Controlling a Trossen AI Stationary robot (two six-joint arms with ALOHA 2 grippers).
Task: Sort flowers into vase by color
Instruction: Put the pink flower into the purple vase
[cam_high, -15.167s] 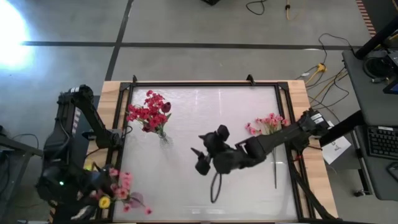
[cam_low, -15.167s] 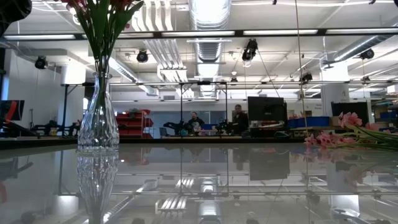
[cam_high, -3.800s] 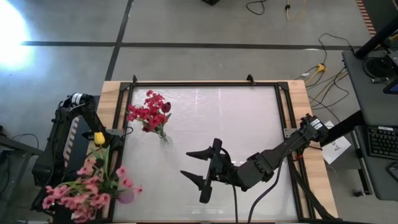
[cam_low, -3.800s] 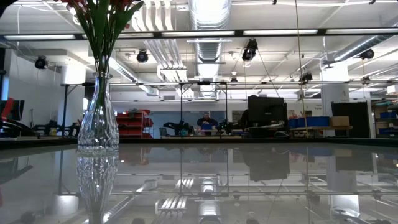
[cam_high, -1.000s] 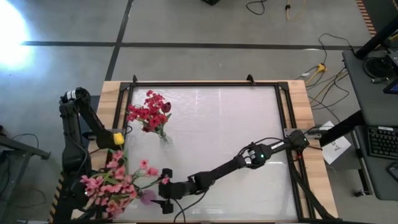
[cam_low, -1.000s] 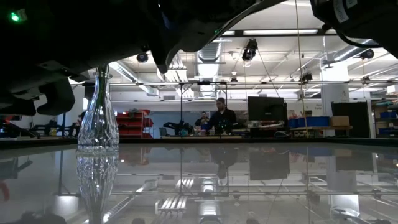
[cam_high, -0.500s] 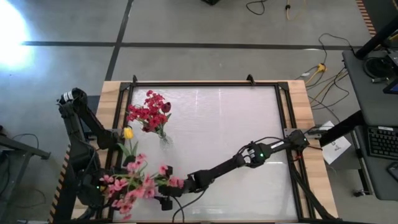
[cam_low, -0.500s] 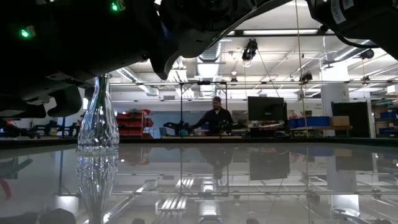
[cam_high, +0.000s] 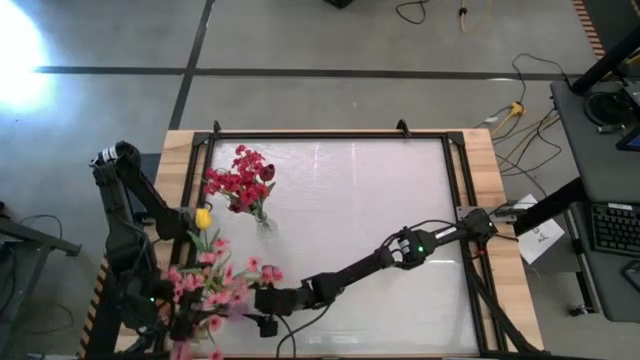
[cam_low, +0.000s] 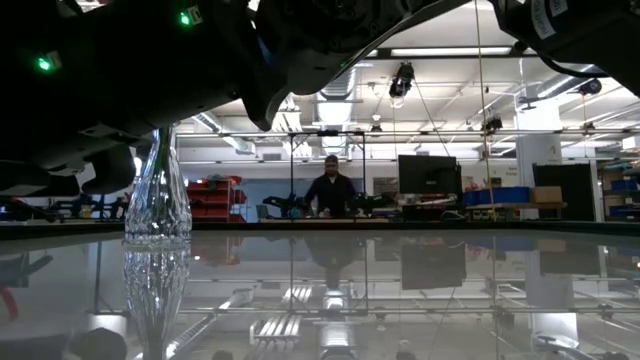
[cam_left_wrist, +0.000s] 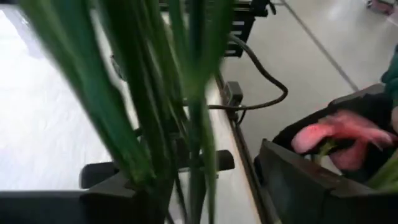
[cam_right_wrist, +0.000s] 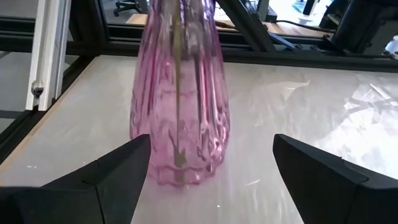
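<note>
Your left gripper (cam_high: 178, 322) is half open among the stems of the pink flowers (cam_high: 215, 290) and yellow tulip (cam_high: 203, 216) at the table's near-left corner, while only the right wrist view shows the right gripper (cam_right_wrist: 211, 165) spread around a pink vase (cam_right_wrist: 179, 93).

Open workshop hall, grey concrete floor (cam_high: 330, 35) around the table (cam_high: 480, 145).
Dark tape line (cam_high: 300, 71) crosses floor at 12 o'clock; yellow cable (cam_high: 505, 112) at 1 o'clock; desk with keyboard (cam_high: 610, 228) at 3 o'clock. Low view: ceiling strip lights (cam_low: 440, 52), ducts (cam_low: 335, 25), dark monitor (cam_low: 428, 175), red shelving (cam_low: 212, 196), a person (cam_low: 328, 190) standing at a far bench.
</note>
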